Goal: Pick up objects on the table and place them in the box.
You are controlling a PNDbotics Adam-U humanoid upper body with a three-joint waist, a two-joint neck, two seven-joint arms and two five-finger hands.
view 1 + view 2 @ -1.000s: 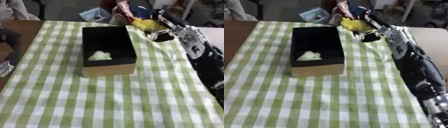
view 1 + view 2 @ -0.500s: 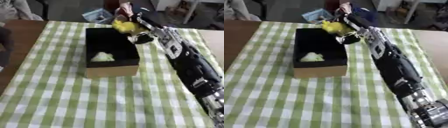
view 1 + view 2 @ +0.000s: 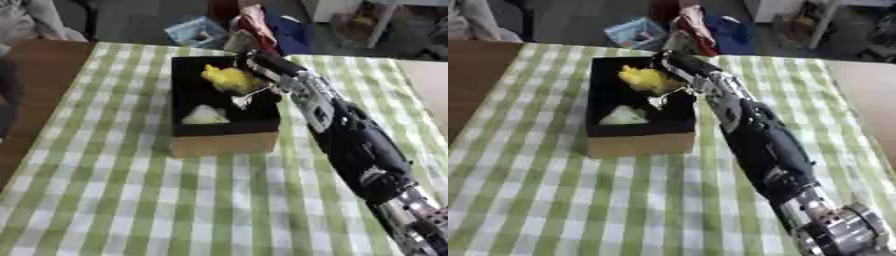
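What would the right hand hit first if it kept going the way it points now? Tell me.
The right hand reaches leftward over the box, holding a yellow object. Going straight on, it would probably meet the box's far left wall; if angled lower, the pale object inside. Depth is unclear.

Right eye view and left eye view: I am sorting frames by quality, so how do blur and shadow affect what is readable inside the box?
Left eye view: soft overall; the yellow object in the right hand lacks outline. Right eye view: the black box interior is dark; the pale object is a shapeless patch.
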